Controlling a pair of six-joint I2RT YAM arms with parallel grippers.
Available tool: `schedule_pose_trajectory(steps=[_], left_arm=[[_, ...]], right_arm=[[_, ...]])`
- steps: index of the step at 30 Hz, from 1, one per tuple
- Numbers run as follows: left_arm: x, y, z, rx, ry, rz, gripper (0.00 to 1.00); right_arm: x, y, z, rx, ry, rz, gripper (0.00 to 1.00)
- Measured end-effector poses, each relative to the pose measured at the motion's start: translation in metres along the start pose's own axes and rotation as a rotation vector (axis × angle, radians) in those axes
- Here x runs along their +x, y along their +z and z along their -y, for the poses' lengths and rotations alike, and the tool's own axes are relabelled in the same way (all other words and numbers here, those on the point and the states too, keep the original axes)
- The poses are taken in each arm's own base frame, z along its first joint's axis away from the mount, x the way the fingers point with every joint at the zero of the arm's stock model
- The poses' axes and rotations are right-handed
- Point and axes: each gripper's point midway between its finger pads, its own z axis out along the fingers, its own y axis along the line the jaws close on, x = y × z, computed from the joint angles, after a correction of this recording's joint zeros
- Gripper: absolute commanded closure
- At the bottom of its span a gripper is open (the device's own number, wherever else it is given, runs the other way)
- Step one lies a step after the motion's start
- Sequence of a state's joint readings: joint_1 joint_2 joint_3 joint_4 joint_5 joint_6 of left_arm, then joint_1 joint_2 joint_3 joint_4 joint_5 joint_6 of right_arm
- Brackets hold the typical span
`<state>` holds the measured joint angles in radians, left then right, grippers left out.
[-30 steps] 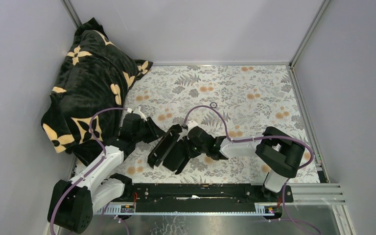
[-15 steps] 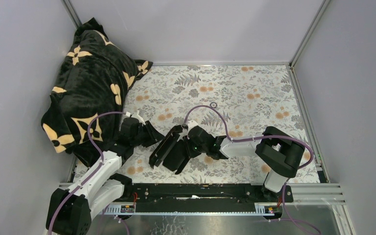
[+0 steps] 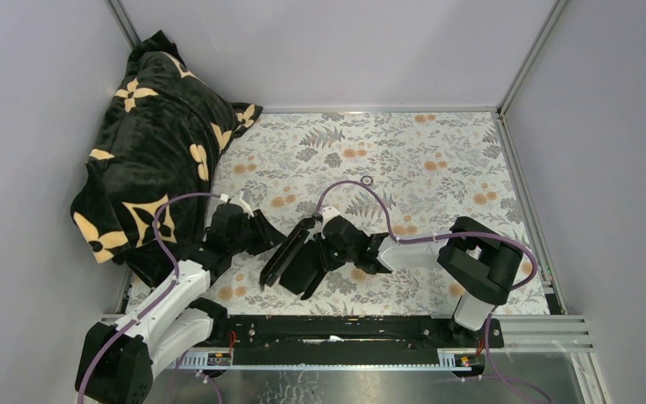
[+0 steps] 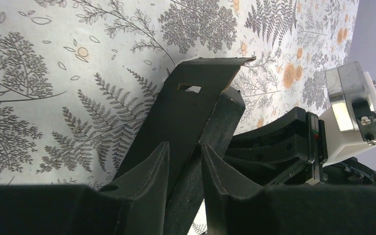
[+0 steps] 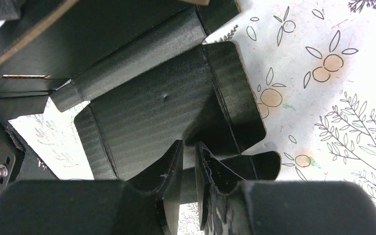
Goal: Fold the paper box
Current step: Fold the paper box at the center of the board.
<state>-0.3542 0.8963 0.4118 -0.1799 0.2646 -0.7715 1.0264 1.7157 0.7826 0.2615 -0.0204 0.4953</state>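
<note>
Your left gripper (image 3: 265, 231) has pushed in toward the paper box (image 3: 299, 263) over the last second, its elbow swinging out to the near-left, and the box's left panel has shifted slightly with it. The box sits half-formed on the floral cloth (image 3: 437, 160), between the two arms (nearer your bases than the far wall). Your right gripper (image 5: 186, 147) is shut on nothing, its tips down on the box's flat panel, probably to anchor the sheet while the left works a wall. The left fingers (image 4: 152, 161) straddle a raised, slotted panel; whether they actually pinch it can't be told. The card is matte, thin and faintly ribbed, showing brown at its cut edges.
</note>
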Motion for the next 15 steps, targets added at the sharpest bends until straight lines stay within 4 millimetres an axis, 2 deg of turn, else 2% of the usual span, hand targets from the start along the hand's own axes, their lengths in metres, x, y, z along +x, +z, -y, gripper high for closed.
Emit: schedule_pose_trajectory(steps=[15], left_arm=[[0.0093, 0.0039, 0.0026, -0.022, 0.018, -0.007, 0.59]], right_arm=[[-0.0033, 0.0024, 0.0001, -0.005, 0.003, 0.013, 0.76]])
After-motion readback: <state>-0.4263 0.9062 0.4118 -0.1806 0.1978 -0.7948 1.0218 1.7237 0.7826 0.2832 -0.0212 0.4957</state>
